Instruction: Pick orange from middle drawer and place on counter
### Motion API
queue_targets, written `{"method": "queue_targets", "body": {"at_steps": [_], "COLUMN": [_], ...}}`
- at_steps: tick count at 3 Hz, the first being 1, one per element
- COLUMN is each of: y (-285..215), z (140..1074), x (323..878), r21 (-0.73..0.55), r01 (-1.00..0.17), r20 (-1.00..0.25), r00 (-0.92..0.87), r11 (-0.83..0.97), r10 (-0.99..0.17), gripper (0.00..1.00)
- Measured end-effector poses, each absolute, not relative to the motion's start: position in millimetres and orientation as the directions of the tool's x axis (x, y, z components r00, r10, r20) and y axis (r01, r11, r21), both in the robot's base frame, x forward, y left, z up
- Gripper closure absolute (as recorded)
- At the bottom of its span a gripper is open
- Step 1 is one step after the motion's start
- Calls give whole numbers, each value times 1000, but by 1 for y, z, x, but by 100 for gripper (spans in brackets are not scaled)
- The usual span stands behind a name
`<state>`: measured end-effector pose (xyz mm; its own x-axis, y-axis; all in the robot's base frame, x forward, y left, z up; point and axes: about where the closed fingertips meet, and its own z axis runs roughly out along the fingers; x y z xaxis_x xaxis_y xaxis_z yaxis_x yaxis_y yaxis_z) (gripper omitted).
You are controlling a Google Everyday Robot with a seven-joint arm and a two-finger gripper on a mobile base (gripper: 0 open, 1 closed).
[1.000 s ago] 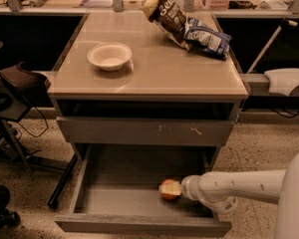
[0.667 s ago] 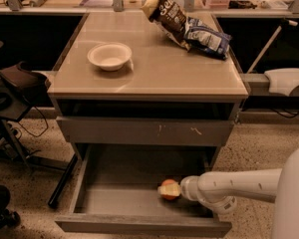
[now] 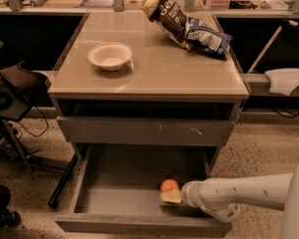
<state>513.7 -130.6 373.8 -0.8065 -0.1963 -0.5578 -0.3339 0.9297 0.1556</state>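
The orange (image 3: 169, 185) lies on the bare grey floor of the open middle drawer (image 3: 114, 203), right of centre and towards its front. My gripper (image 3: 171, 197) reaches into the drawer from the right on a white arm (image 3: 239, 193). Its pale yellow tip is right at the orange's near side and touches or nearly touches it. The counter (image 3: 154, 68) is the glossy beige top of the cabinet above.
A white bowl (image 3: 109, 56) stands on the counter's left side. Two snack bags (image 3: 187, 26) lie at its back right. The closed drawer front with pale scratches (image 3: 149, 131) overhangs the back of the open drawer. Chair bases and cables stand at the left.
The arm has hardly moved. The orange now shows a little more above the gripper's tip.
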Motion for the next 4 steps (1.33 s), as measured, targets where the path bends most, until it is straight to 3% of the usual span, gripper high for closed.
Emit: {"method": "queue_targets", "body": {"at_steps": [2,4], "y": [-103,-103], "z": [377,377], "x": [505,505], "r21": [176,176], "r01": [-376,-376], "r20": [-583,-583], "r00": [-785,-785], "r11": [910,910], "r10": [-211,-211], "gripper": [0,42]}}
